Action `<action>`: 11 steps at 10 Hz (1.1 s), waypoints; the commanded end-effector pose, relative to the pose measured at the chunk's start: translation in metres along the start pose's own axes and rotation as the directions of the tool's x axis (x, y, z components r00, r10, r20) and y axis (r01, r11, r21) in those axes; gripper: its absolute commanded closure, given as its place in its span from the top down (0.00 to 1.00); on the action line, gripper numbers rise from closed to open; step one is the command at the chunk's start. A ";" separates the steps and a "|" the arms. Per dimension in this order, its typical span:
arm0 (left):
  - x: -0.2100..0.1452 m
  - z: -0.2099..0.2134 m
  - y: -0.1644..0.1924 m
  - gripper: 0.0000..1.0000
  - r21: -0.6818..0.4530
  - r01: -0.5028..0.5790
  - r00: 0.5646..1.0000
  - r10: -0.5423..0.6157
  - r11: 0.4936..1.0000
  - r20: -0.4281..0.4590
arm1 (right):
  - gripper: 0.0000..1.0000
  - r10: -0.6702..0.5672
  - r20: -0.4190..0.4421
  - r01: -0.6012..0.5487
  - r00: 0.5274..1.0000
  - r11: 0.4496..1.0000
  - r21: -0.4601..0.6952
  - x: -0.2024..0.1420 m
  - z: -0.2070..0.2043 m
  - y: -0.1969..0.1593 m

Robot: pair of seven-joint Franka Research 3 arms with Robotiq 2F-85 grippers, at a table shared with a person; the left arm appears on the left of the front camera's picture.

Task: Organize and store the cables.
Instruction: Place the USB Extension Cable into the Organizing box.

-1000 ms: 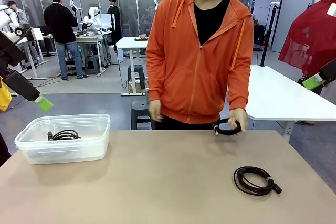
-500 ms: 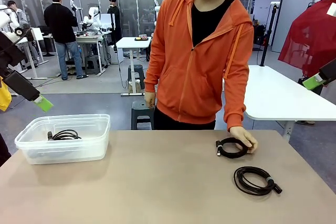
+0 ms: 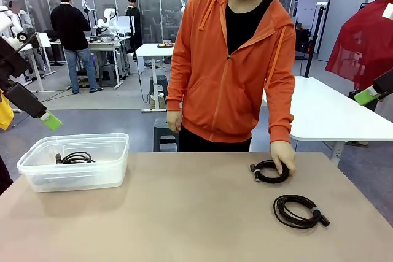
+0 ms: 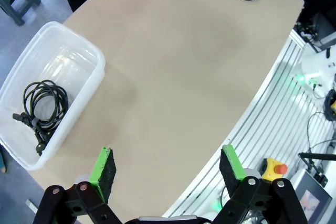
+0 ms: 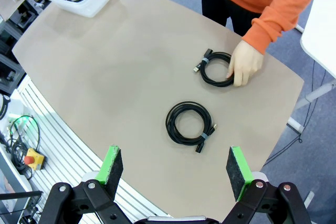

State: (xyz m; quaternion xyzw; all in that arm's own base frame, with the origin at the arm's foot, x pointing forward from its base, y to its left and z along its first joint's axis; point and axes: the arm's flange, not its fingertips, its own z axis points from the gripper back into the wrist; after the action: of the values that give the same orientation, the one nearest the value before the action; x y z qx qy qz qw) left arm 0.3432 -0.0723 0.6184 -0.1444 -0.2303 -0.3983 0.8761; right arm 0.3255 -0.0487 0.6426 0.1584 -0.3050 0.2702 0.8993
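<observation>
Front view: a clear bin (image 3: 37, 179) at the nine o'clock end of the desk (image 3: 184, 219) holds the stored cable (image 3: 75, 158). Toward three o'clock the person's hand (image 3: 282, 156) rests on the far cable (image 3: 264, 173). The near cable (image 3: 299, 210) lies free at that coil's five o'clock, apart from it. The left tool (image 3: 50, 121) hangs above the bin and the right tool (image 3: 367, 96) sits high at the three o'clock edge. With one coil stored and two left, I judge the next pick has not yet begun. It calls for the right tool to come down over the near cable, pads straddling its rim, keeping off the hand.

Left wrist view: the left tool's pads stand fully apart with nothing between them. The bin lies at nine o'clock, and the stored cable's plug ends show plainly here, while the front view dims them behind the bin wall.

Right wrist view: the right tool gapes wide and empty, the near cable at its twelve o'clock. This view shows the hand's fingertips on the far cable's rim.
</observation>
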 end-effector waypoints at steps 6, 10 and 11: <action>0.000 0.000 0.000 1.00 -0.006 0.000 1.000 0.000 1.000 0.005 | 1.00 0.000 0.000 0.000 1.000 1.000 0.000 0.000 0.000 0.000; 0.000 0.000 0.000 1.00 -0.006 0.000 1.000 0.000 1.000 0.005 | 1.00 -0.257 -0.152 0.229 0.954 0.957 -0.181 -0.012 -0.081 -0.002; 0.000 0.000 0.000 1.00 -0.006 0.000 1.000 0.000 1.000 0.005 | 1.00 -0.305 -0.174 0.267 0.936 0.940 -0.210 -0.019 -0.105 -0.003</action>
State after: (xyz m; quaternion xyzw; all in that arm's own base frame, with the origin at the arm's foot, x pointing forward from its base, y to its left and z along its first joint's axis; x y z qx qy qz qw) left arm 0.3434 -0.0720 0.6183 -0.1446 -0.2302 -0.3980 0.8762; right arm 0.3577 -0.0215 0.5612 0.1083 -0.2186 0.1605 0.9564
